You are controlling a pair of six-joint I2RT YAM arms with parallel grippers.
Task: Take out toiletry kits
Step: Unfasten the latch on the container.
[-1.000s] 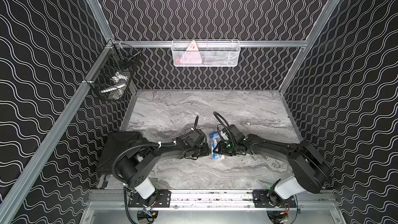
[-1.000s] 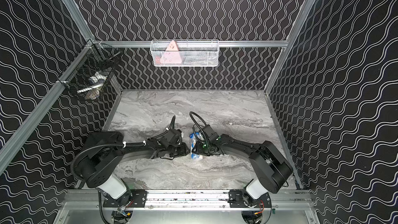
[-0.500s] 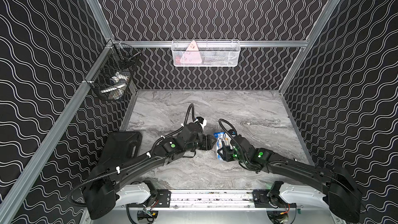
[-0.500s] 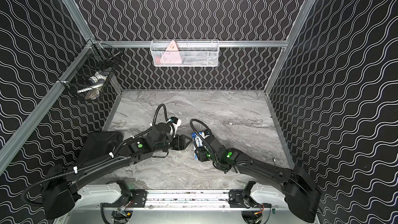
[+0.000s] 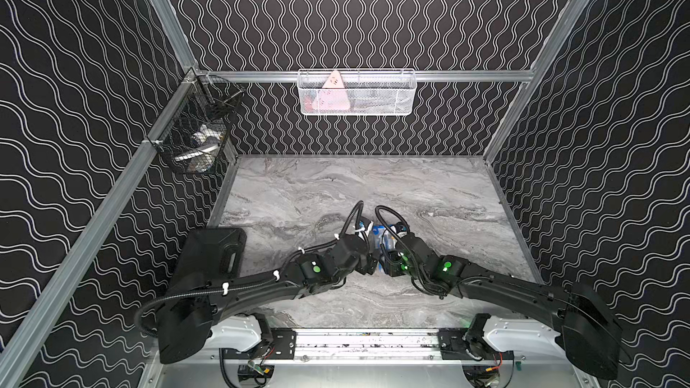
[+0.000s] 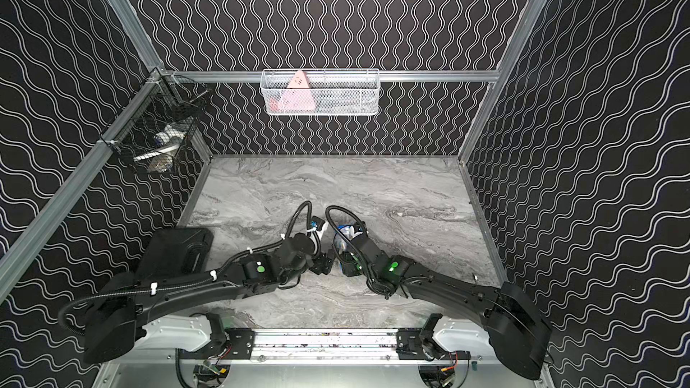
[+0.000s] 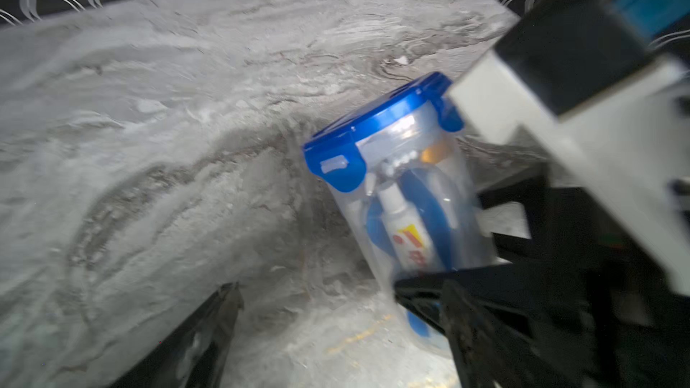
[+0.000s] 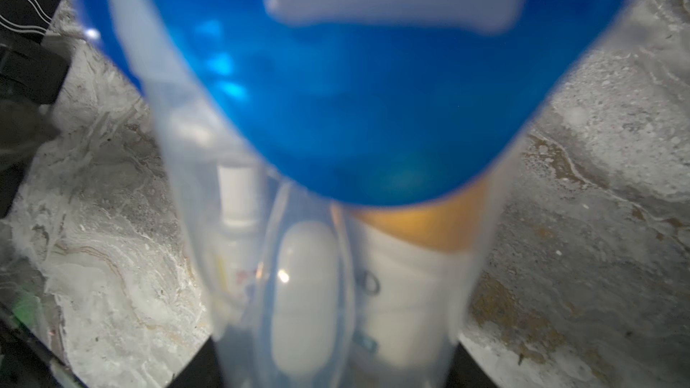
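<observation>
The toiletry kits are packed inside a clear cup (image 7: 414,225) closed by a blue lid (image 7: 381,117). Through its wall I see a toothpaste tube (image 7: 405,233), a blue toothbrush (image 7: 429,214) and a white bottle with a gold cap (image 8: 410,293). My right gripper (image 8: 332,367) is shut on the cup's lower end and holds it tilted just over the marble table (image 5: 306,195). My left gripper (image 7: 343,330) stands open beside the cup, with nothing between its fingers. In both top views the two grippers meet at the cup (image 5: 384,240) (image 6: 345,235) at the table's front middle.
A black case (image 5: 213,251) lies at the table's front left. A black wire basket (image 5: 198,136) hangs on the left wall and a white mesh basket (image 5: 356,93) on the back wall. Patterned walls close in three sides.
My left gripper's jaws have spread wide and risen close beside the cup. The right gripper still holds the cup, which has shifted slightly toward the back.
</observation>
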